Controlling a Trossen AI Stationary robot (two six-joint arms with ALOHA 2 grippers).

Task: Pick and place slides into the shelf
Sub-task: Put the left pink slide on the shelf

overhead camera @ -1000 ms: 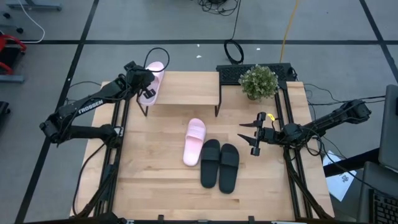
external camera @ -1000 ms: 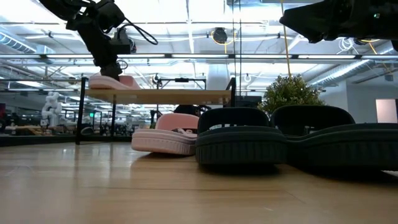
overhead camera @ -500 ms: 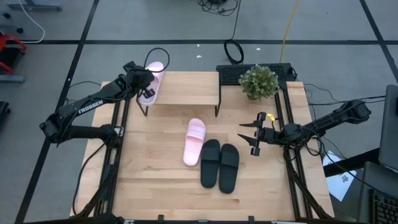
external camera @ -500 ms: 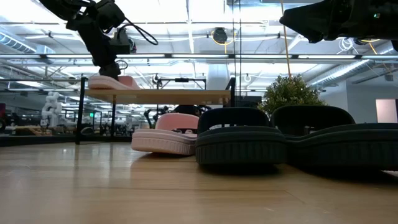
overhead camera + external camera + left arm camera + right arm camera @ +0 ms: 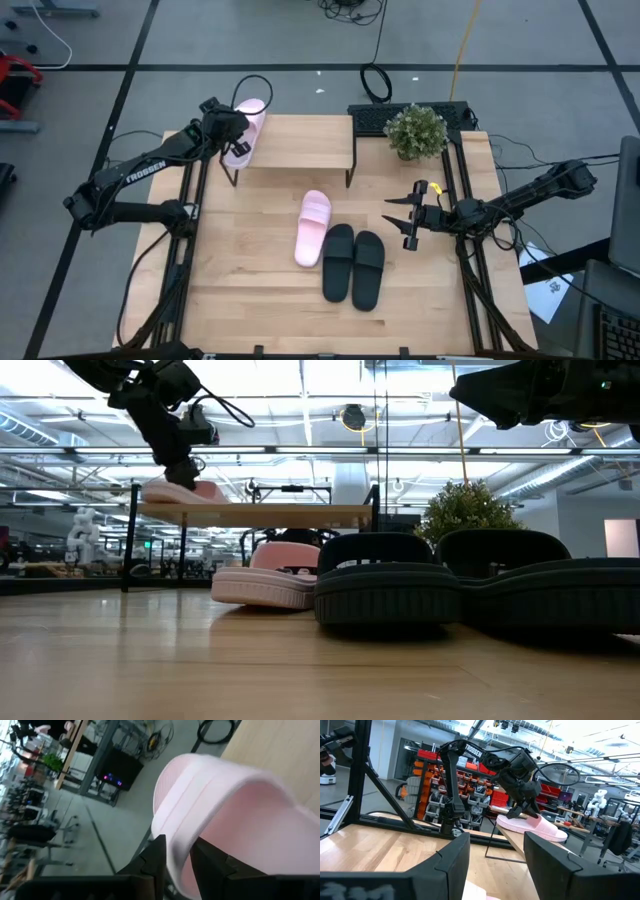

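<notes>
Left gripper [image 5: 236, 145] fingers loosening slightly since earlier frame, still straddling edge of pink slide [image 5: 245, 131] lying on shelf [image 5: 295, 141] left end. Right gripper [image 5: 408, 216] waiting open beside black slides [image 5: 353, 263], second pink slide [image 5: 312, 226] on table [image 5: 250, 290].

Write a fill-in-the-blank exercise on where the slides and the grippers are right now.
1. The left gripper is at a pink slide lying on the ____ end of the shelf.
2. The other pink slide lies on the table beside ____ black slides.
3. The right gripper hovers with its jaws ____.
4. The potted plant stands nearer the ____ arm.

Missing words: left; two; open; right
</notes>
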